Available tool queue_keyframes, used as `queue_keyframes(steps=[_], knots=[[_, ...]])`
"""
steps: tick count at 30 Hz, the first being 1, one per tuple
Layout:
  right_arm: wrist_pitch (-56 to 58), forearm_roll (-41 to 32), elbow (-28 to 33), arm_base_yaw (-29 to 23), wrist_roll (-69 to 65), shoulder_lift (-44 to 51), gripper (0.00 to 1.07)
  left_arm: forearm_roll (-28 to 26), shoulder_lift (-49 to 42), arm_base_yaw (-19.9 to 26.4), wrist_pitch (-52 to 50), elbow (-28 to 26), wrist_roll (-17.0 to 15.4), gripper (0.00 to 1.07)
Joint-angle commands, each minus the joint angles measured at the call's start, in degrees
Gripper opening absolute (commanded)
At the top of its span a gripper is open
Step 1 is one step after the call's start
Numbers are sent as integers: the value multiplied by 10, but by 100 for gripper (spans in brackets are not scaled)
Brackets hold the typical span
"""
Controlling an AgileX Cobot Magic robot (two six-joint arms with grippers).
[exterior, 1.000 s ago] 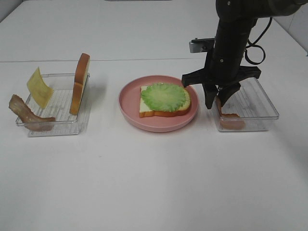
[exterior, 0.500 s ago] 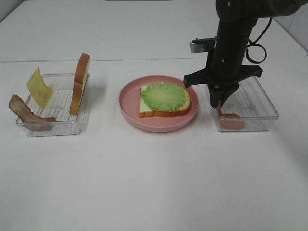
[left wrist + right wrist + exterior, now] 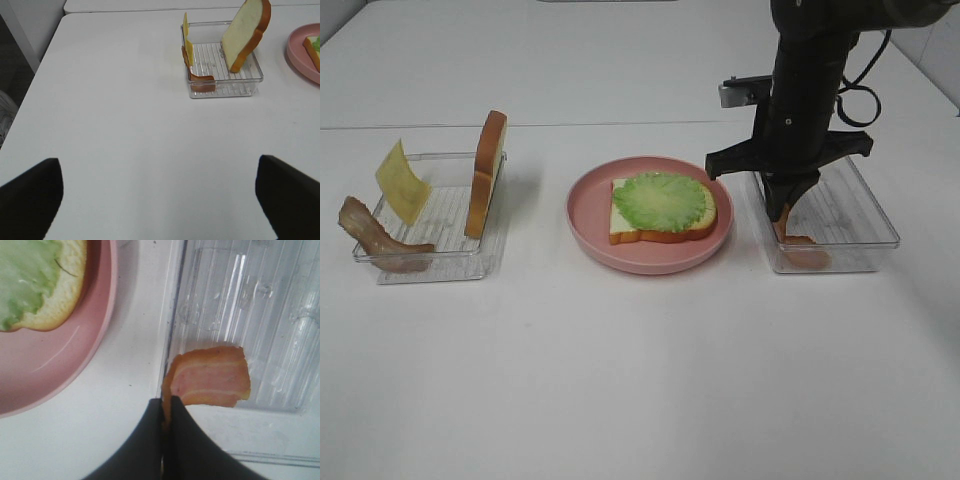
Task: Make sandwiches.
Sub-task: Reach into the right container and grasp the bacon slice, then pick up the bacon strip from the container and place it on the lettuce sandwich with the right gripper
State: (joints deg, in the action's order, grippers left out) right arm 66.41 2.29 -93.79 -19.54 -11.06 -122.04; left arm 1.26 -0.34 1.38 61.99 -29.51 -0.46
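Now: bacon pinched, lift next

Right gripper [image 3: 165,407] pinches the bacon strip [image 3: 212,376] by its end in the clear tray [image 3: 865,215] just right of the pink plate [image 3: 590,215]. Next, likely: lift it onto the plate's lettuce [image 3: 663,200]. Left gripper [image 3: 160,200] hangs spread, far left of the plate.

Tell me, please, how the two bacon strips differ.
The left bacon strip drapes over the rim of the left tray; the right bacon strip is pinched by the right tool. The left shares its tray with bread and cheese; the right is alone. Both are brown-red.
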Motion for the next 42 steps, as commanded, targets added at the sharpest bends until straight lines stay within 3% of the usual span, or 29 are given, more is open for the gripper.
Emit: queue_keyframes(steps=[1,9,13,18,29,42], knots=[[9,-23,-18,0,-1,53,0,1,-7,-4,-4,0,0,102],[3,-137,-85,-1,17,91,0,1,-7,-4,-4,0,0,102],[-43,-279,-92,-2,80,88,0,1,-7,-4,-4,0,0,102],[-62,-381,-92,-2,129,65,0,1,-7,-4,-4,0,1,102],[-135,-415,-99,-41,151,4,0,1,-7,-4,-4,0,1,102],[-180,-457,-99,-41,178,-50,0,1,-7,-4,-4,0,1,102]])
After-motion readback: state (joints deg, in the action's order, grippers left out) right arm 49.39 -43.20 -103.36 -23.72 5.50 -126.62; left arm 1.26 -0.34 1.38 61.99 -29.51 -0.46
